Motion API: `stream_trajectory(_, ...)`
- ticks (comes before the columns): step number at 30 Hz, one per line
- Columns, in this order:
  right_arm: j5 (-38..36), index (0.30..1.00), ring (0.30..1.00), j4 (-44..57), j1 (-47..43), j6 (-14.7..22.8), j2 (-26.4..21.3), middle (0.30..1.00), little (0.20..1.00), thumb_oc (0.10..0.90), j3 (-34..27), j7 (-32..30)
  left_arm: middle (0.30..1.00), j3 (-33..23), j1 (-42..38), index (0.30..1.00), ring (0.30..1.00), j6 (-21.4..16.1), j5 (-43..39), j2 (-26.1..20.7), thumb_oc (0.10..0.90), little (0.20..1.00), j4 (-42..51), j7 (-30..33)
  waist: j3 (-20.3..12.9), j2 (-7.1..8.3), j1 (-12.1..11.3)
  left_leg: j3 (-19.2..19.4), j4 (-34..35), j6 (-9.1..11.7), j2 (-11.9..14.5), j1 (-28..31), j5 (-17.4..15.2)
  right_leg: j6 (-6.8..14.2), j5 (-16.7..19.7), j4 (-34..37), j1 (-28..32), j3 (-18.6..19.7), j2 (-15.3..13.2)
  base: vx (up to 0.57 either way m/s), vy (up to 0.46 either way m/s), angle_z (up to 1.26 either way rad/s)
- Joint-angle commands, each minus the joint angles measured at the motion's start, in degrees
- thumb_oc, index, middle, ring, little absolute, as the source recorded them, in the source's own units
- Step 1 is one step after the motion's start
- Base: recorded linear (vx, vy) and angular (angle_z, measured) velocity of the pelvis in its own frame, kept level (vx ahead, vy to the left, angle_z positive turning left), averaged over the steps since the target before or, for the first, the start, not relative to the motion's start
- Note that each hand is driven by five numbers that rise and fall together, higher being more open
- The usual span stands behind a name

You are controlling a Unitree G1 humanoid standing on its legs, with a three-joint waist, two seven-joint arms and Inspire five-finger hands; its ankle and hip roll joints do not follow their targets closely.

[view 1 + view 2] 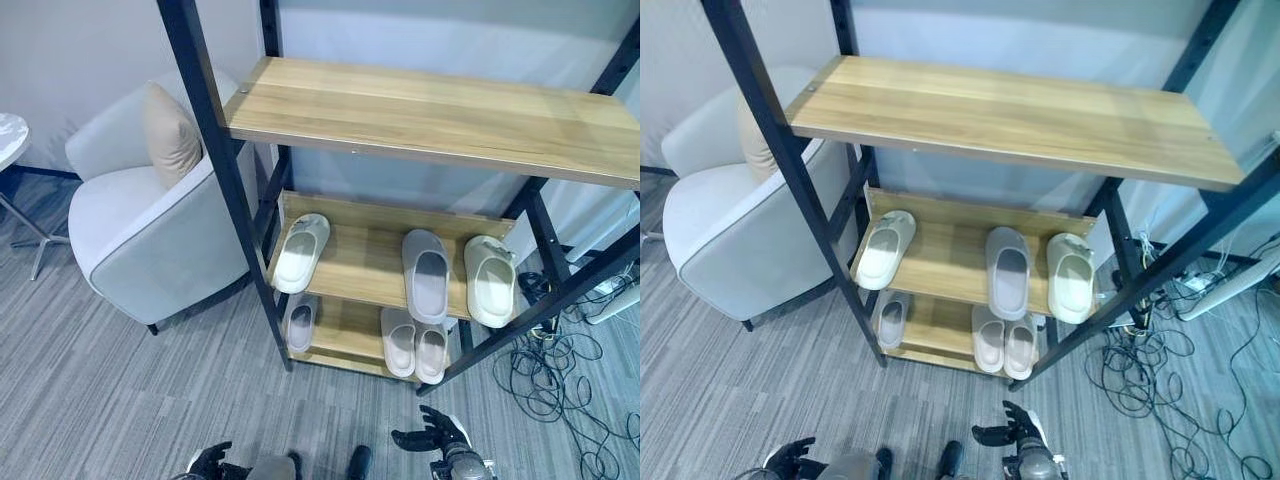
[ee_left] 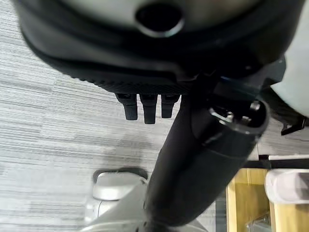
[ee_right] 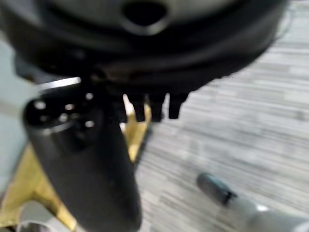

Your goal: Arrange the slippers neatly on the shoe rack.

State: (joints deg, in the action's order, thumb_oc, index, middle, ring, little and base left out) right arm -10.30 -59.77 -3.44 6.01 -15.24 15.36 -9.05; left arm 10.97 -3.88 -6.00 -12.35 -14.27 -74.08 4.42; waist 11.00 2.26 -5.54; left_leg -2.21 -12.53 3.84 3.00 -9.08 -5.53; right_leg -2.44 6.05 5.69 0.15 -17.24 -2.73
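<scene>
The shoe rack (image 1: 420, 110) has three wooden shelves in a black frame. On the middle shelf a cream slipper (image 1: 302, 252) lies at the left, a grey slipper (image 1: 427, 275) right of centre, and another cream slipper (image 1: 491, 280) at the right end, overhanging the front edge. The bottom shelf holds one grey slipper (image 1: 300, 322) at the left and a pale pair (image 1: 415, 345) side by side at the right. The top shelf is bare. My left hand (image 1: 210, 462) and right hand (image 1: 432, 436) hang low in front of the rack, fingers relaxed, holding nothing.
A light grey armchair (image 1: 150, 230) with a beige cushion (image 1: 170, 135) stands just left of the rack. A small round table (image 1: 10, 135) is at the far left. Tangled black cables (image 1: 560, 370) and a white power strip (image 1: 615, 300) lie on the carpet to the right.
</scene>
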Motion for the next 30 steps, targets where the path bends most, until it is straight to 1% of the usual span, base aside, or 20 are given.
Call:
stream_trajectory(1, -0.2, 0.900, 0.900, 4.4, 0.2, 2.4, -1.6, 0.900, 0.900, 0.800, 0.4, -0.2, 0.900, 2.5, -0.5, 0.900, 0.900, -1.2, -0.4, 2.2, 0.800, 0.900, -0.1, -0.8, -1.2, -1.28, -0.9, -2.2, 7.2, -0.3, -0.3, 2.2, 5.6, 6.9, -8.8, -4.9, 1.7, 2.8, -0.6, 0.10, 0.152, -0.10)
stream_trajectory(7, 1.9, 0.900, 0.900, 8.8, 0.7, 2.4, -1.4, 0.900, 0.900, 0.800, 2.3, 1.4, 0.900, 4.2, -0.6, 0.900, 0.900, -1.9, 3.3, 1.0, 0.800, 0.900, 2.6, -0.8, -2.9, -1.51, -0.8, -1.9, 12.0, -1.8, -1.8, 6.3, 5.0, 8.0, -8.6, -6.2, 2.1, 4.0, -1.9, 0.08, 0.146, -0.06)
stream_trajectory(10, 2.7, 0.900, 0.900, 13.9, 1.1, 3.0, -1.9, 0.900, 0.900, 0.800, 3.8, 2.5, 0.900, 5.0, -0.8, 0.900, 0.900, -2.7, 3.8, 0.2, 0.800, 0.900, 6.2, -0.4, -3.4, -1.52, -1.1, -1.6, 14.0, -2.4, -1.9, 7.8, 5.1, 8.7, -8.2, -5.8, 2.2, 4.0, -2.4, 0.03, 0.102, 0.00)
stream_trajectory(12, 3.0, 0.900, 0.900, 16.8, 1.3, 3.4, -2.4, 0.900, 0.900, 0.800, 4.6, 3.0, 0.900, 5.2, -0.7, 0.900, 0.900, -3.1, 3.7, -0.5, 0.800, 0.900, 9.4, 0.0, -3.6, -1.55, -1.4, -1.5, 15.2, -2.5, -2.0, 8.5, 5.4, 9.0, -7.9, -5.3, 2.2, 4.1, -2.5, 0.01, 0.068, 0.00)
stream_trajectory(16, 3.2, 0.900, 0.900, 22.5, 1.2, 4.0, -2.8, 0.900, 0.900, 0.800, 6.2, 4.7, 0.900, 5.4, -0.4, 0.900, 0.900, -3.6, 3.7, -0.7, 0.800, 0.900, 12.2, 0.1, -4.0, -1.63, -1.7, -1.3, 16.9, -2.5, -2.2, 9.4, 5.8, 9.6, -7.3, -4.1, 2.5, 4.1, -2.7, -0.01, 0.053, -0.02)
stream_trajectory(22, 2.3, 0.900, 0.900, 32.7, 2.2, 5.4, -3.4, 0.900, 0.900, 0.800, 6.9, 6.4, 0.900, 4.8, 0.2, 0.900, 0.900, -3.5, 5.0, 0.3, 0.800, 0.900, 10.2, 0.3, -4.4, -1.81, -1.5, -1.0, 17.5, -2.3, -2.1, 9.8, 5.9, 9.9, -7.0, -3.0, 3.1, 3.7, -2.9, 0.00, 0.020, 0.00)
stream_trajectory(26, 0.1, 0.900, 0.900, 41.5, 4.0, 6.6, -4.2, 0.900, 0.900, 0.800, 6.4, 7.8, 0.900, 3.7, 1.4, 0.900, 0.900, -2.9, 5.9, 1.6, 0.800, 0.900, 6.2, 0.1, -4.6, -1.97, -1.0, -0.7, 17.5, -2.1, -2.0, 10.5, 5.6, 9.9, -7.0, -2.7, 3.6, 3.8, -2.8, 0.00, 0.000, 0.00)
stream_trajectory(29, -1.0, 0.900, 0.900, 44.5, 4.5, 6.9, -4.6, 0.900, 0.900, 0.800, 5.9, 8.4, 0.900, 3.0, 2.1, 0.900, 0.900, -2.7, 6.1, 2.2, 0.800, 0.900, 4.7, 0.0, -4.7, -2.05, -0.8, -0.5, 17.5, -2.0, -1.9, 10.7, 5.5, 9.9, -6.9, -2.4, 3.9, 3.8, -2.7, 0.00, 0.000, 0.00)
stream_trajectory(30, -1.8, 0.900, 0.900, 47.8, 5.1, 7.1, -5.0, 0.900, 0.900, 0.800, 5.6, 9.0, 0.900, 2.4, 2.9, 0.900, 0.900, -2.5, 6.3, 2.7, 0.800, 0.900, 3.3, -0.2, -4.9, -2.15, -0.7, -0.3, 17.5, -2.0, -1.7, 11.0, 5.4, 9.9, -6.9, -2.2, 4.2, 3.9, -2.7, 0.00, 0.000, 0.00)
